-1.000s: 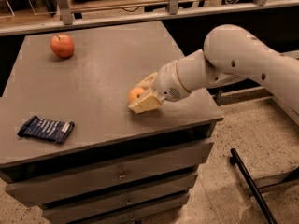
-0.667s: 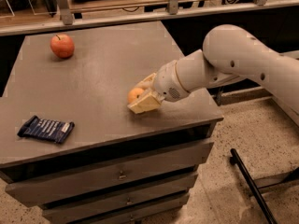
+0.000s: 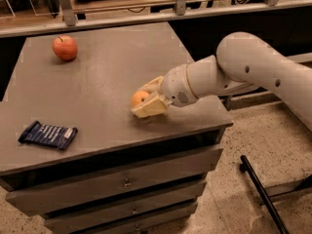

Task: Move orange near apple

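The orange (image 3: 139, 98) is a small yellow-orange fruit low over the right part of the grey cabinet top (image 3: 102, 77). My gripper (image 3: 143, 100) reaches in from the right on the white arm (image 3: 234, 67), and its cream fingers (image 3: 151, 107) are shut on the orange from both sides. The apple (image 3: 65, 48) is red-orange with a short stem and stands at the far left of the top, well apart from the orange and the gripper.
A dark blue snack packet (image 3: 48, 134) lies near the front left edge of the top. Drawers (image 3: 126, 182) run below the top. A black bar (image 3: 261, 191) lies on the speckled floor at the right. A railing (image 3: 146, 13) runs behind the cabinet.
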Available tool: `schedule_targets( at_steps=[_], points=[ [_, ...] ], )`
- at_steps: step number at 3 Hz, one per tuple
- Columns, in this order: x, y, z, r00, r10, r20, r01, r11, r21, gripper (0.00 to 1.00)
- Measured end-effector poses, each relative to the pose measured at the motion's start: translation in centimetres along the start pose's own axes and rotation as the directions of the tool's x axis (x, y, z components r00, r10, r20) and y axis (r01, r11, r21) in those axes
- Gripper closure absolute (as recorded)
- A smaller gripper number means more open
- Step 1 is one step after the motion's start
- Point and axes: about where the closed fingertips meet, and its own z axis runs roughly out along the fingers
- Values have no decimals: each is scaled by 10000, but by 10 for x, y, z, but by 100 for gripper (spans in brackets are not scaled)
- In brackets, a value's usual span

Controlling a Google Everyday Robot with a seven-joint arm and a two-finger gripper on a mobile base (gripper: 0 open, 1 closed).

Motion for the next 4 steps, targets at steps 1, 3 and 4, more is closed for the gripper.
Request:
schedule_targets(
  at_steps=[1, 3, 4],
  points=[
    [-57, -22, -7, 9934, -696, 914, 712, 9974, -138, 100],
    [-112, -42, -8, 9860, -1047, 1300, 1069, 9942, -101, 100],
    [-99, -58, 3, 9916, -673, 1106, 621, 9968, 498, 100]
  ],
)
